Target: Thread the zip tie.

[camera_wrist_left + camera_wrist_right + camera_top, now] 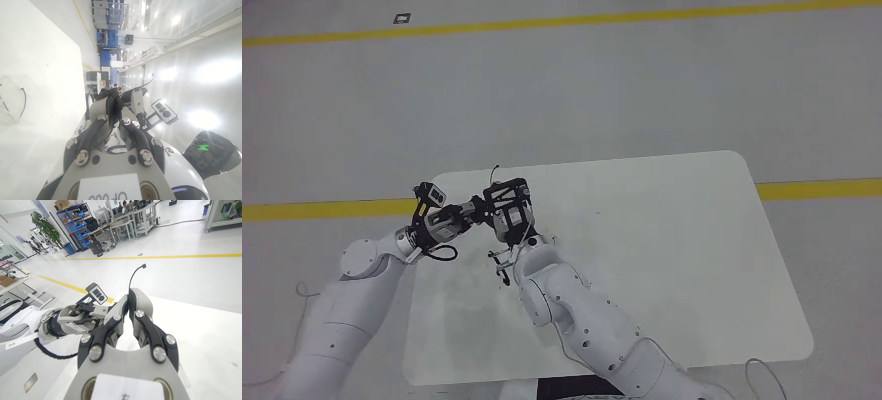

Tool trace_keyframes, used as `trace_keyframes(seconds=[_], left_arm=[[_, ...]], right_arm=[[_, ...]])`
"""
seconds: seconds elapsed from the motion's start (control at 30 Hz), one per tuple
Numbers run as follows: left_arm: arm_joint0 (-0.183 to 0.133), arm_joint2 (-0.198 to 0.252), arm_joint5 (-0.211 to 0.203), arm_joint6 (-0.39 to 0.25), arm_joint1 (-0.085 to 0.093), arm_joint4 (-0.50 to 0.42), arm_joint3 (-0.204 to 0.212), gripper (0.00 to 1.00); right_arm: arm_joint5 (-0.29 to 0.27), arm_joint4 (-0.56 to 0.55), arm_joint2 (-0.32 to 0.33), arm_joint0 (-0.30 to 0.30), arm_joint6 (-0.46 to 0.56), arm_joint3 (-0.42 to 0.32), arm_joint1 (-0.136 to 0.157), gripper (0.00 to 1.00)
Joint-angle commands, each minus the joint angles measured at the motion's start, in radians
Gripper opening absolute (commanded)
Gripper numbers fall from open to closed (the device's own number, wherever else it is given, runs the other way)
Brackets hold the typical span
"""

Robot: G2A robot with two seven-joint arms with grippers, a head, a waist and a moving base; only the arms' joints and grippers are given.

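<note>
Hangs both grippers above the table [672, 260], over its far corner on the left arm's side, tip to tip and all but touching; clamps the zip tie [130, 281] in the right gripper [129, 298], fingers pressed together on the black strap with no gap showing; leaves the strap's upper length free, rising clear of the fingertips, curving away from the table and ending in the small square head [144, 266], well above the tabletop; sets the left gripper [113, 99] just beside the right one at the same height over the table, fingers drawn together with dark ribbed pads [113, 108] between them; cannot tell whether the tie's other end sits in that grip, hidden behind the fingers; carries a small grey plate [164, 111] with black marks on a bracket at the left gripper's side, out past the table's edge; has a clear pouch [17, 115] flat on the table, a little nearer its robot-side edge than the corner, with thin black ties [24, 98] lying on or in it, which of the two not plain; shows yellow lines [542, 22] on the floor, one beyond the table's far edge, another level with its far part.
</note>
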Motion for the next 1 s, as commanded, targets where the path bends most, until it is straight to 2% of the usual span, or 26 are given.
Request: trace_keyframes(seconds=[0.0, 0.97], left_arm=[[0.0, 0.0, 0.0, 0.0, 0.0, 0.0, 0.0, 0.0], [0.0, 0.0, 0.0, 0.0, 0.0, 0.0, 0.0, 0.0]], right_arm=[[0.0, 0.006, -0.005, 0.004, -0.001, 0.007, -0.001, 0.0], [0.013, -0.014, -0.005, 0.03, -0.004, 0.056, -0.019, 0.0]])
